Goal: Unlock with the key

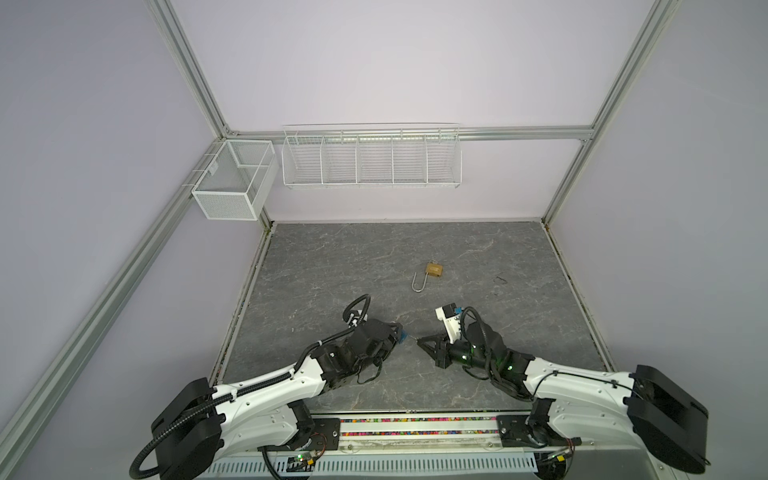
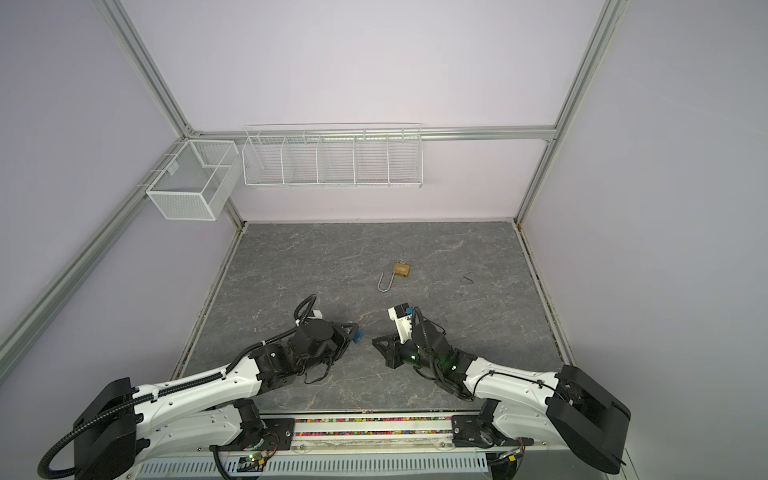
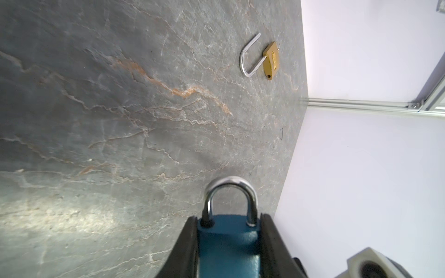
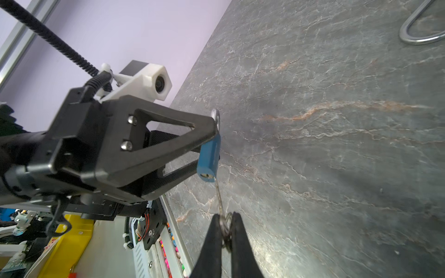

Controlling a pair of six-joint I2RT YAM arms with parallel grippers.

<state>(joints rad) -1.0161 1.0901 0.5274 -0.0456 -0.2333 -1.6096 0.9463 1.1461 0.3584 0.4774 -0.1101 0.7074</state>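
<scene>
My left gripper [image 1: 398, 332] [image 3: 228, 217] is shut on a blue padlock [image 3: 228, 243] [image 4: 209, 154], gripping its body from both sides. Its steel shackle [image 3: 230, 190] sits with both legs in the body. My right gripper [image 1: 419, 341] [image 4: 225, 216] is shut on the bow of a small metal key [image 4: 219, 195]. The key's blade points at the padlock's keyhole end [image 4: 206, 175], and its tip meets that end; whether it is inside the keyhole I cannot tell. Both grippers face each other low over the grey table [image 1: 332, 266] near its front.
A brass padlock [image 1: 434, 270] [image 2: 402, 270] [image 3: 271, 60] lies farther back on the table with its shackle swung open. White wire baskets [image 1: 371, 160] and a mesh box [image 1: 235, 178] hang on the walls. A small dark mark [image 1: 500, 279] is at the right.
</scene>
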